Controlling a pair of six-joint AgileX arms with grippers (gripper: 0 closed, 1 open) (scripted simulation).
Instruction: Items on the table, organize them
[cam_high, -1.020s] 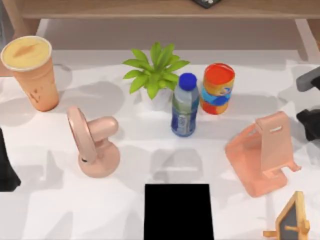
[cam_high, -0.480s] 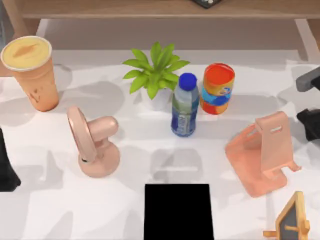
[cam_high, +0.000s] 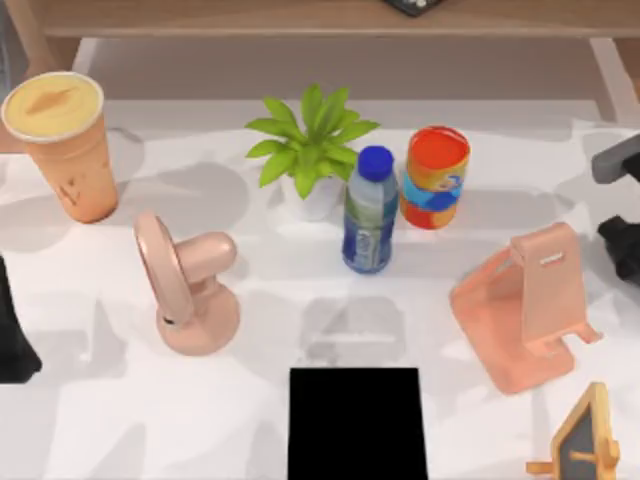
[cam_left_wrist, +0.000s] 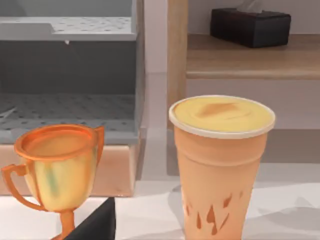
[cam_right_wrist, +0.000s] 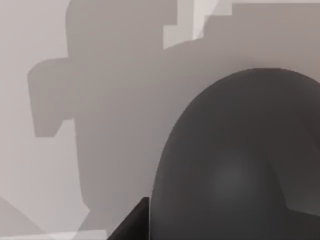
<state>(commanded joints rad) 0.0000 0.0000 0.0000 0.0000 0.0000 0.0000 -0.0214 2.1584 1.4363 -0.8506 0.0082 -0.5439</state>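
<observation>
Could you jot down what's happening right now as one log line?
right tool: right table edge, close over mouse | left arm: parked, left edge | orange cup: upright, far left

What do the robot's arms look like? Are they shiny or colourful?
Not colourful. The left arm at the table's left edge is a plain black, blocky shape. The right arm at the right edge has a grey piece above a black one. Both look matte, with no cables, stickers or markings that can be seen.
</observation>
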